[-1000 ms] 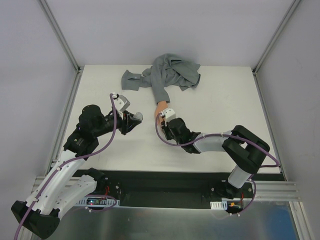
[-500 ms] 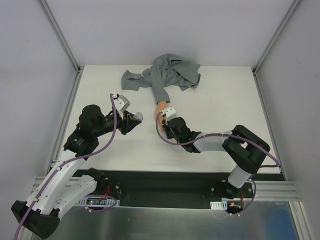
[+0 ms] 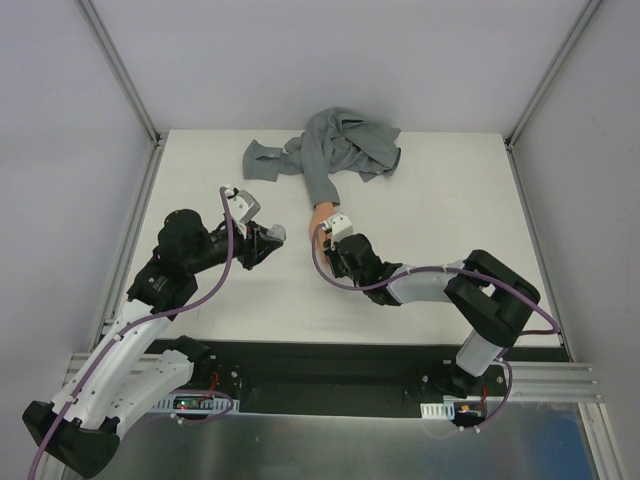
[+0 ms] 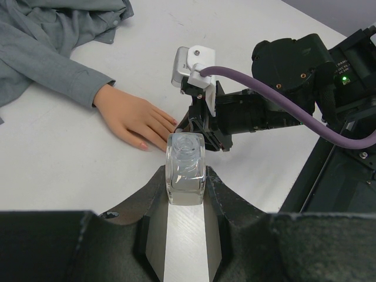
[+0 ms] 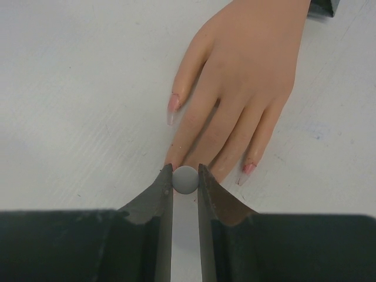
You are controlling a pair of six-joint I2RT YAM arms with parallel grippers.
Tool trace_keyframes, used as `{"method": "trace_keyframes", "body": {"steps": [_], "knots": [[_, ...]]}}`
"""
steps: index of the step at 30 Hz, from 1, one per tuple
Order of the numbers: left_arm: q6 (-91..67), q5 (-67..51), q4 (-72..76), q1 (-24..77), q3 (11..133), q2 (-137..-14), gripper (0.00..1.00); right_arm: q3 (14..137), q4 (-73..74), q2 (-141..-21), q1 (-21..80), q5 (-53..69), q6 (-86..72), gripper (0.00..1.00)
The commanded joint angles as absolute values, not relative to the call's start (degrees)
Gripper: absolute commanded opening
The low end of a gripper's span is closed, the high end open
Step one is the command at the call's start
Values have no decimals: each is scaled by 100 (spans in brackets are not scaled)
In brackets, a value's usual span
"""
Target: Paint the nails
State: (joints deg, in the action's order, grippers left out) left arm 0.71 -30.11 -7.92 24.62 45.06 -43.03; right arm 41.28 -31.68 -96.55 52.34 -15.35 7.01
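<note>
The peach mannequin hand [image 5: 247, 76] lies flat on the white table, fingers pointing at my right wrist camera. Two of the nails show: a long pink one [image 5: 172, 109] and a reddish one [image 5: 247, 168]. The middle fingertips are hidden behind my right gripper [image 5: 185, 177], which is shut on a round grey brush cap [image 5: 185, 180] right over them. My left gripper [image 4: 185, 183] is shut on a clear glass bottle [image 4: 185, 167] with an open neck, held just left of the hand [image 3: 318, 218]. In the top view the two grippers [image 3: 272, 237] [image 3: 325, 240] sit close together.
The hand's grey sleeve runs back into a crumpled grey shirt [image 3: 340, 150] at the table's far edge. The right arm's black wrist and purple cable [image 4: 264, 88] fill the space right of the bottle. Metal frame posts stand at the far corners.
</note>
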Motion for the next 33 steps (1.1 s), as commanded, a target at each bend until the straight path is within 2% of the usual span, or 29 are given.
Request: {"method": "trace_keyframes", "body": {"steps": [1, 22, 33], "knots": [[9, -3261, -492, 2399, 4544, -4280, 0, 4289, -3533, -9615, 5212, -1398, 756, 1], [18, -3278, -492, 2382, 4544, -4298, 0, 4324, -3498, -9659, 5212, -1819, 642, 0], [18, -3287, -492, 2373, 4535, -4263, 0, 4263, -3551, -9633, 5194, -1477, 703, 0]]}}
